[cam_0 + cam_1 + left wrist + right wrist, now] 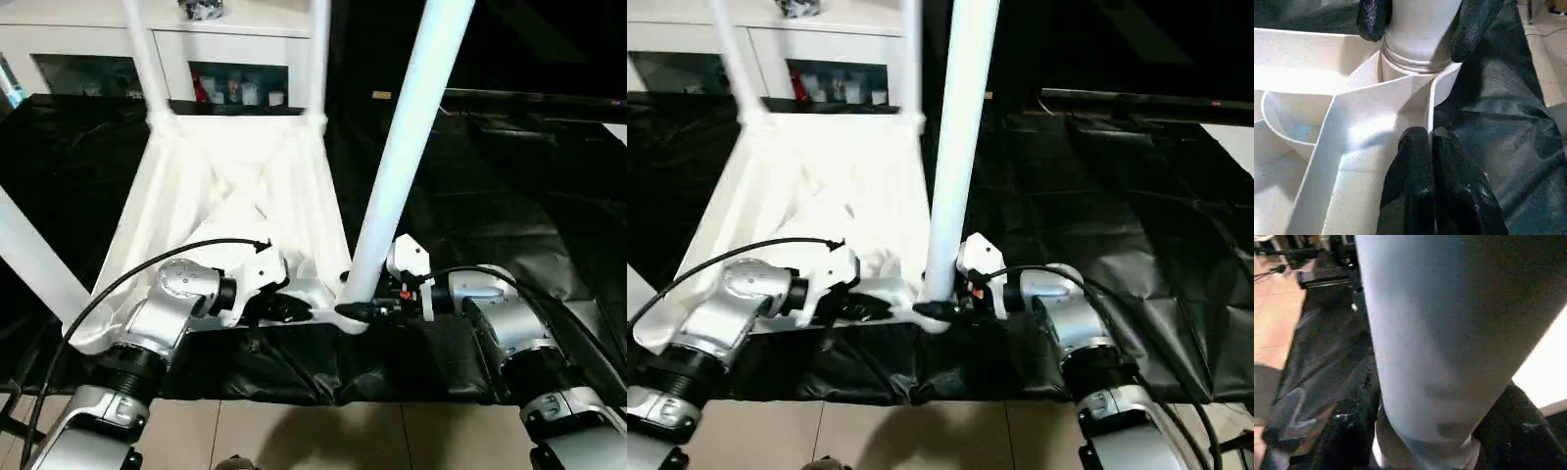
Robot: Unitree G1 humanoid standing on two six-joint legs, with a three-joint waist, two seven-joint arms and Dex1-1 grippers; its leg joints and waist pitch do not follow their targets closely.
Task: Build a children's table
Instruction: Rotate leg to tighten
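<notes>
Four legs rise from the upturned tabletop [230,186] on the black sheet [490,206] — the near-right leg [407,147] stands in its corner socket, right gripper [364,311] clasping its base. Beside it, the left gripper [1430,147] pinches the near rim between its fingers.

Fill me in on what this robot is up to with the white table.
The robot is assembling the children's table, which lies upside down on black sheeting. Four legs stand in its corner sockets. The right gripper has its fingers around the base of the near right leg, just above the socket. The left gripper is shut on the table's rim beside that socket. A white cabinet stands behind.
</notes>
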